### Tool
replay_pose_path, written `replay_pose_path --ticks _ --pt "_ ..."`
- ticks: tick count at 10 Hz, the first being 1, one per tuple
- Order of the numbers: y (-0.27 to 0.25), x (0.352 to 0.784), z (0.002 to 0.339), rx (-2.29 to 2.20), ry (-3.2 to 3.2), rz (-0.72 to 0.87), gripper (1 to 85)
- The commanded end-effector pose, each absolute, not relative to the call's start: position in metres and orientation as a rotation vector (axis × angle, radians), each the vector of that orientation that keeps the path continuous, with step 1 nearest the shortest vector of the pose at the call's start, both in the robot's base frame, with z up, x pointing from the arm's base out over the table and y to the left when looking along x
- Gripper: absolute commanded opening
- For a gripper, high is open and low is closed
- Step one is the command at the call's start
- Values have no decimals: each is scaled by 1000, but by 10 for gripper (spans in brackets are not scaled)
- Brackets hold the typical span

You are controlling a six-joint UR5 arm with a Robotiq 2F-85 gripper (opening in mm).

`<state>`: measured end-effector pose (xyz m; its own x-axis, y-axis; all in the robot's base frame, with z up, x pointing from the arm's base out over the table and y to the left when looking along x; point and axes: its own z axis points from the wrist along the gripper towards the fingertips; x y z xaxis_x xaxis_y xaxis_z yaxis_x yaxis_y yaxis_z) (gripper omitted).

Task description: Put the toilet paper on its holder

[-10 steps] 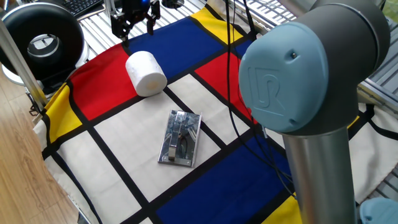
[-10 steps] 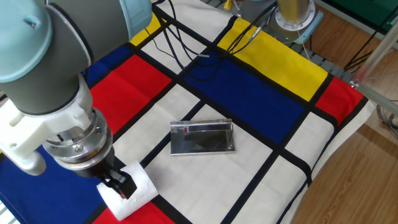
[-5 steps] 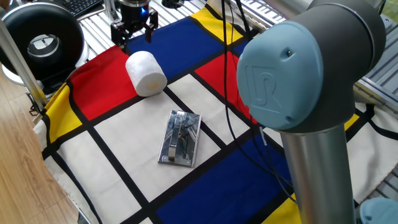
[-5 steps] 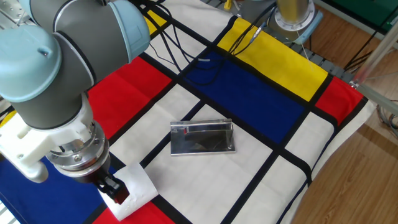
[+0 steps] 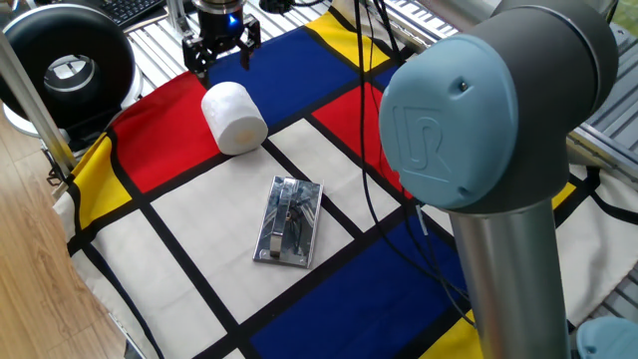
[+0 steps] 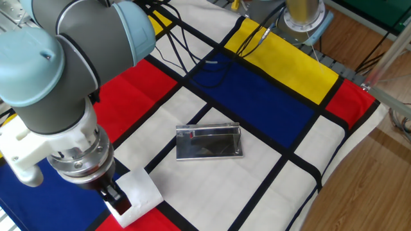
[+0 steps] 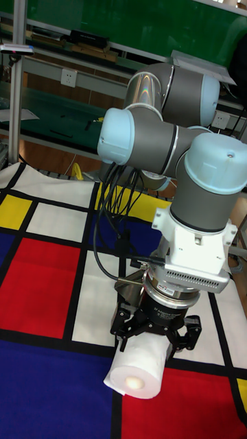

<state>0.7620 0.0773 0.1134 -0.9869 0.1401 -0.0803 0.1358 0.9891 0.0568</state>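
Colour-block cloth [image 5: 199, 239], green wall [image 7: 123, 20], toilet paper [image 5: 234, 117], holder [image 5: 290, 221]

UR5 arm bent over far worktop edge, wrist pointing straight down. Gripper [image 7: 156, 334] low, fingers [image 5: 203, 53] spread wide apart, nothing between them.

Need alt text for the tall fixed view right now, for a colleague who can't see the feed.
The gripper hangs open just above the toilet paper, which lies on its side on the colour-block cloth, core end facing the camera. The grey and light-blue arm fills the frame's middle; the holder is mostly hidden behind the gripper.
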Motion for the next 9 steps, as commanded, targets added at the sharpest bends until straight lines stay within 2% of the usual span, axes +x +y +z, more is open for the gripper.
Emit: replay_pose_path --ticks 1,3,9 --pt "82 764 111 381 3033 107 783" --pt "67 760 108 280 3049 29 760" --pt "84 761 109 186 3055 126 740"
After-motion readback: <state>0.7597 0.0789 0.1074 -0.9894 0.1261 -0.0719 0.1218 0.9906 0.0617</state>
